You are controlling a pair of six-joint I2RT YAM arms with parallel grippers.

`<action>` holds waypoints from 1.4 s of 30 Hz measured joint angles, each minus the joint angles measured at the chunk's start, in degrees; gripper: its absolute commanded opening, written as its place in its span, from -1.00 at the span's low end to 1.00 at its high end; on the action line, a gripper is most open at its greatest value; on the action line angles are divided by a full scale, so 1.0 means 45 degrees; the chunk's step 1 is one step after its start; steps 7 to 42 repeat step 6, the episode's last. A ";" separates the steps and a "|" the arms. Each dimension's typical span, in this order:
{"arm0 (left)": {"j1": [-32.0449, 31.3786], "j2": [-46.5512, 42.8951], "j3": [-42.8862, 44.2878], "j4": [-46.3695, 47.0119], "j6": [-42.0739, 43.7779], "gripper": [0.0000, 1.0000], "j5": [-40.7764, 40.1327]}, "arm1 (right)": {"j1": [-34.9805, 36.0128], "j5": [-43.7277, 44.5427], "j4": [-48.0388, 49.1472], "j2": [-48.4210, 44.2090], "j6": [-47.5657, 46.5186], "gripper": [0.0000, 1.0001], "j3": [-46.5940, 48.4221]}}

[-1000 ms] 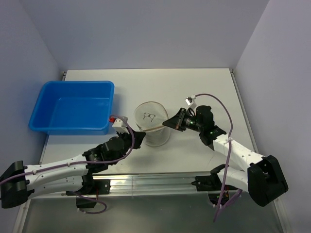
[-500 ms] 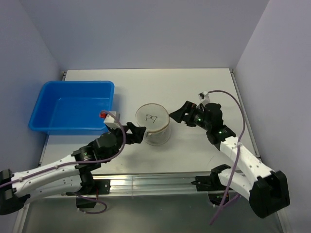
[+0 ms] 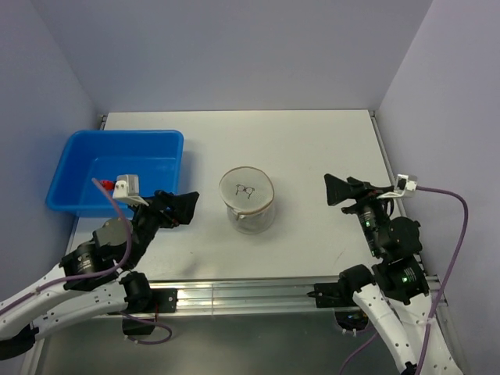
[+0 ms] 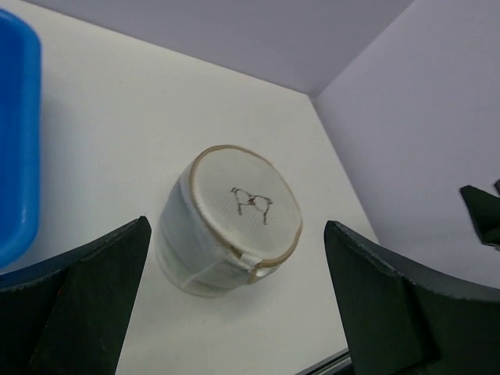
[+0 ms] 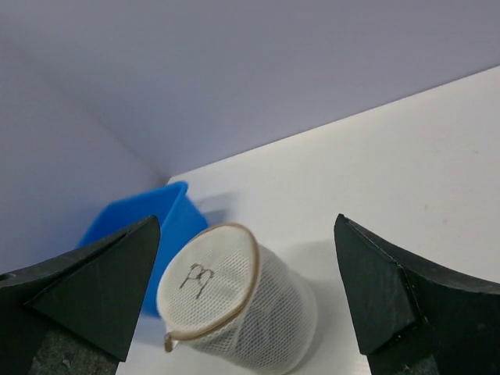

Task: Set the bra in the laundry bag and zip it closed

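The laundry bag [image 3: 248,199], a white mesh drum with a tan rim, stands upright mid-table with its flat lid [image 4: 238,203] lying along the rim. A small tab sticks out at the rim's near side [image 5: 166,342]. The bra is hidden; only a vague shadow shows through the mesh wall [image 5: 266,312]. My left gripper [image 3: 178,208] hangs open to the bag's left, well apart from it. To the bag's right, my right gripper [image 3: 332,191] is open too, with nothing between its fingers. Both wrist views look at the bag from a distance.
A big blue plastic tub [image 3: 78,199] stands at the table's left, its rim also showing in the left wrist view [image 4: 19,156] and the right wrist view [image 5: 164,215]. Pale walls enclose the table at the back and on both sides.
Both grippers were shut at the bag's rim a second ago. They have opened and drawn back, left to the left and right to the right. The bag now stands alone.
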 measured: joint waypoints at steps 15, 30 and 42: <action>0.0000 -0.0631 -0.0316 -0.1345 -0.0491 0.98 -0.0311 | 0.0000 0.1137 -0.0748 -0.0243 -0.0068 0.99 -0.0287; 0.0000 -0.0631 -0.0316 -0.1345 -0.0491 0.98 -0.0311 | 0.0000 0.1137 -0.0748 -0.0243 -0.0068 0.99 -0.0287; 0.0000 -0.0631 -0.0316 -0.1345 -0.0491 0.98 -0.0311 | 0.0000 0.1137 -0.0748 -0.0243 -0.0068 0.99 -0.0287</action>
